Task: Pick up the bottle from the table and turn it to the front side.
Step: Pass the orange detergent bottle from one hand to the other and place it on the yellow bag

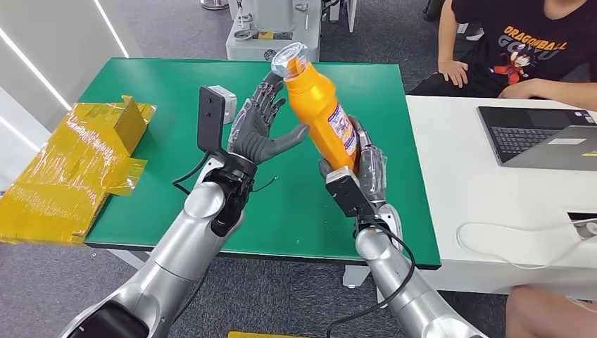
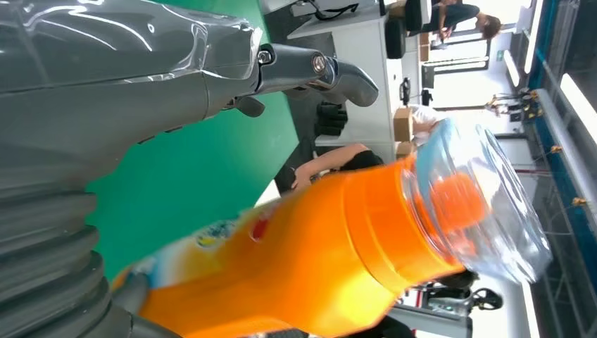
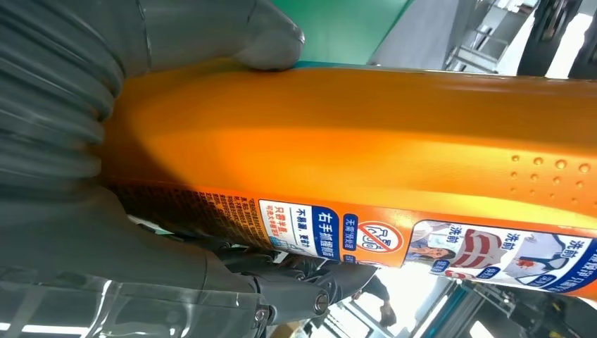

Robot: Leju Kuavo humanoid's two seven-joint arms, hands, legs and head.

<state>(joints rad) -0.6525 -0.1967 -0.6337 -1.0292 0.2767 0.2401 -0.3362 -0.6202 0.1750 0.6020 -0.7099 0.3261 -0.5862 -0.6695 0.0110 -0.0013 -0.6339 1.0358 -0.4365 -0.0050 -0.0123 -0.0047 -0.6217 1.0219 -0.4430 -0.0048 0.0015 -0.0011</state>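
Right hand (image 1: 359, 165) grips the tilted orange bottle (image 1: 320, 105) at its base, while the spread-fingered left hand (image 1: 262, 127) is beside it.

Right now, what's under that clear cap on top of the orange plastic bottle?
Through the clear dome cap an orange neck or inner closure shows. The orange plastic bottle is opaque, so its contents are hidden. The right hand covers its base.

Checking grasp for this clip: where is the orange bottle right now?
In the head view the orange bottle is lifted above the green table, tilted, its base held in the right hand, with the left hand open beside it.
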